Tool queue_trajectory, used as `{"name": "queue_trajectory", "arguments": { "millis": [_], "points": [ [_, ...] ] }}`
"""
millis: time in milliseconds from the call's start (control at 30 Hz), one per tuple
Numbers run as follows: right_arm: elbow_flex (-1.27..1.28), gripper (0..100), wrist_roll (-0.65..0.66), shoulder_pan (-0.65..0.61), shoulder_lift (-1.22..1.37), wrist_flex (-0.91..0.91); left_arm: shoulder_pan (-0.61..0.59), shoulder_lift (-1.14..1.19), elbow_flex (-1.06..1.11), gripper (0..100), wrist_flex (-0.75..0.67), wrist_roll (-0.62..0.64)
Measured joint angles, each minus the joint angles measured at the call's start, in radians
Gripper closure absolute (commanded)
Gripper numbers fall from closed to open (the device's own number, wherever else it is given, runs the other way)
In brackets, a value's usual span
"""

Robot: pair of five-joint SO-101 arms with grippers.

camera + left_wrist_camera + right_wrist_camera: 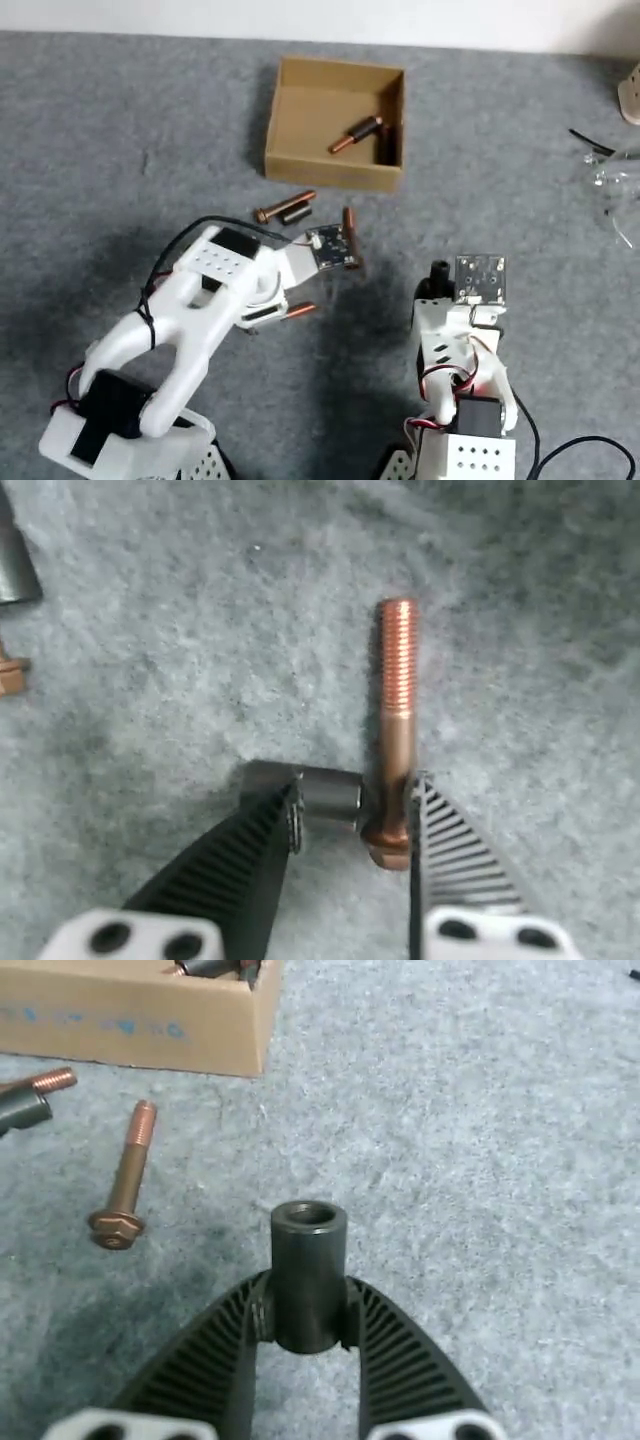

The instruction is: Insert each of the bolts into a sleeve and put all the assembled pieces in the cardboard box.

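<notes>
My left gripper point(350, 825) is part open around a copper bolt point(396, 720) near its head, with a short black sleeve point(328, 795) lying crosswise between one finger and the bolt. In the high view that bolt point(303, 311) sticks out from under the left gripper point(265, 317). My right gripper point(310, 1320) point(438, 272) is shut on an upright black sleeve point(308, 1260), hole facing up. A free bolt point(349, 235) point(125, 1175) lies between the arms and the cardboard box point(335, 176). Another bolt point(272, 211) lies beside a sleeve point(294, 213). Two assembled pieces are in the box.
Grey carpet covers the table. Clear safety glasses point(610, 170) and a pale object point(630, 92) sit at the far right edge. The box corner point(250, 1030) stands ahead of the right gripper, with open carpet to the box's right.
</notes>
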Motion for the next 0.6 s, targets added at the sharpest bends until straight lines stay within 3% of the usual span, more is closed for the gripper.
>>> {"name": "queue_trajectory", "arguments": {
  "millis": [600],
  "points": [
    [0.0, 99.5, 0.028, 0.0, 0.0, 0.0, -0.015, 0.002, 0.049, 82, -0.098, -0.006]
  ]
}}
